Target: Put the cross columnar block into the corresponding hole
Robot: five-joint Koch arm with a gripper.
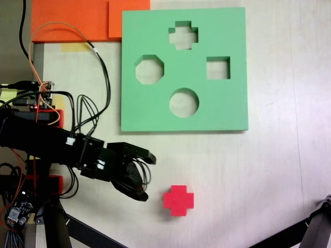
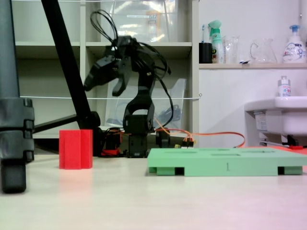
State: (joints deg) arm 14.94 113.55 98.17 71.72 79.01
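Red cross columnar block (image 1: 178,200) standing upright on the pale table (image 1: 269,170), low centre of the frame in the top-down fixed view, well apart from the green foam board (image 1: 155,111) above it. Same block (image 2: 76,149) seen at left in the low side-on fixed view, resting free on the table with nothing touching it.

Corresponding hole (image 1: 183,35), plus-shaped, near the top edge of the board, upper centre of frame. Below it an octagonal cutout (image 1: 149,69) to the left, a square cutout (image 1: 217,67) to the right, a round cutout (image 1: 184,102) lowest. Board (image 2: 225,161) lying flat at right of the side-on view, its openings not readable from that angle.

Black claw (image 1: 145,176) reaching in from the left edge, just left of the block in the top-down view, jaws partly open and holding nothing. In the side-on view, claw (image 2: 101,89) raised well above the table, fingers pointing down and left, upper left-centre of frame.

Orange foam slabs (image 1: 77,19) at the upper left corner, touching the board's left upper edge. Loose cables (image 1: 103,77) trailing along the left.
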